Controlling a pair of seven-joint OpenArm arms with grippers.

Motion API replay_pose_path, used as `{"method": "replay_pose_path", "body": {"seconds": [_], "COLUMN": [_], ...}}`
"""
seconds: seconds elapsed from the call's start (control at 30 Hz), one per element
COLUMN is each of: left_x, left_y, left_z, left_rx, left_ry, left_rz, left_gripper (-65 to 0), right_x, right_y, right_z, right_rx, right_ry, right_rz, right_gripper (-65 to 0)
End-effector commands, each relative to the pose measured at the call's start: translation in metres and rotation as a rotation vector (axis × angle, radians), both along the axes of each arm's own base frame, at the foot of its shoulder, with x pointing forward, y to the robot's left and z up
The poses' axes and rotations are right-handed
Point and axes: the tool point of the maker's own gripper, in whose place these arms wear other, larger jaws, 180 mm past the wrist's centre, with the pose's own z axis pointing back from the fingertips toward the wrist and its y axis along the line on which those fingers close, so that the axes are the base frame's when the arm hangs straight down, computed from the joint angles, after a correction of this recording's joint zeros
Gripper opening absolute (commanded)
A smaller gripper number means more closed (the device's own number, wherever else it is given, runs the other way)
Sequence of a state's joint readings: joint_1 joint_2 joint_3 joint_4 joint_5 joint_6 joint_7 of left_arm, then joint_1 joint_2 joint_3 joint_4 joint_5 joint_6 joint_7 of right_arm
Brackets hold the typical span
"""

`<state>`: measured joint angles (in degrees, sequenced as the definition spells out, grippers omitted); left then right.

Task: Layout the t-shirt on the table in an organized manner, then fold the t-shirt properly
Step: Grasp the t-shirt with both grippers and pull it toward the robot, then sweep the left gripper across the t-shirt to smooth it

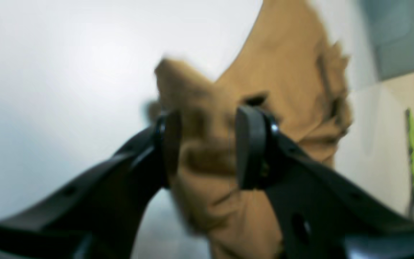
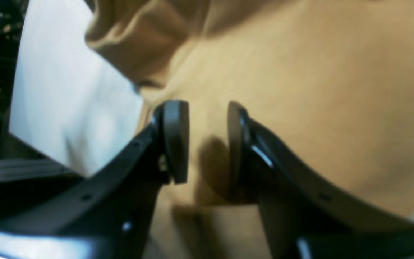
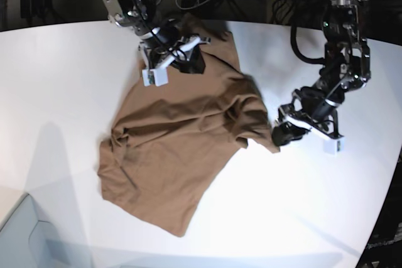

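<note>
Left gripper point(image 1: 207, 151) jaws parted around the t-shirt point(image 3: 176, 149), mid-frame; we're laying out, next spread flat.

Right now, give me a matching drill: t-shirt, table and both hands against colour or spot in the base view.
1 t-shirt
2 table
3 left hand
4 right hand

A white
B base view's right, at the t-shirt's edge
C brown, rumpled
D base view's top left, over the t-shirt

Pairs: 1-C, 2-A, 3-B, 4-D
</note>
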<state>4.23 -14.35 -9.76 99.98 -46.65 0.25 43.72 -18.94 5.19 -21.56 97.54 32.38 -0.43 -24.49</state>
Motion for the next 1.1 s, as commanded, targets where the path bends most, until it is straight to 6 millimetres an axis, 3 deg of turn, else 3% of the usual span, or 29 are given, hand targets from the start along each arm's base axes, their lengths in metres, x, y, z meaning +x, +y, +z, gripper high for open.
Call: {"method": "replay_pose_path", "body": {"seconds": [0.0, 0.13, 0.27, 0.33, 0.47, 0.67, 0.8, 0.93, 1.07], "left_x": [0.009, 0.043, 0.081, 0.100, 0.127, 0.141, 0.133, 0.131, 0.132], "left_y": [0.003, -0.016, -0.060, -0.089, -0.142, -0.188, -0.189, -0.177, -0.140], "left_z": [0.025, 0.069, 0.067, 0.053, 0.004, -0.043, -0.074, -0.087, -0.101], "left_rx": [-0.008, -0.050, -0.110, -0.124, 0.016, 0.276, 0.469, 0.539, 0.592], "left_ry": [-0.080, -0.200, -0.175, -0.116, 0.037, 0.053, 0.065, 0.061, 0.100], "left_rz": [0.012, -0.002, -0.073, -0.123, -0.226, -0.286, -0.351, -0.351, -0.327], "left_gripper": [-40.6, -40.6, -40.7, -40.7, -40.7, -40.7, -40.7, -40.7, -40.7], "right_x": [0.006, 0.002, 0.000, -0.002, -0.003, -0.003, -0.002, -0.006, -0.011], "right_y": [0.007, 0.017, 0.017, 0.018, 0.018, 0.018, 0.014, 0.005, -0.006], "right_z": [0.013, 0.015, 0.013, 0.012, 0.012, 0.011, 0.010, -0.005, -0.023], "right_rx": [0.033, 0.045, 0.044, 0.045, 0.044, 0.043, 0.034, 0.002, -0.039], "right_ry": [-0.044, -0.042, -0.036, -0.033, -0.030, -0.028, -0.029, 0.001, 0.039], "right_rz": [0.002, 0.030, 0.030, 0.032, 0.032, 0.035, 0.029, 0.034, 0.038], "right_gripper": [-48.4, -48.4, -48.4, -48.4, -48.4, -48.4, -48.4, -48.4, -48.4]}}
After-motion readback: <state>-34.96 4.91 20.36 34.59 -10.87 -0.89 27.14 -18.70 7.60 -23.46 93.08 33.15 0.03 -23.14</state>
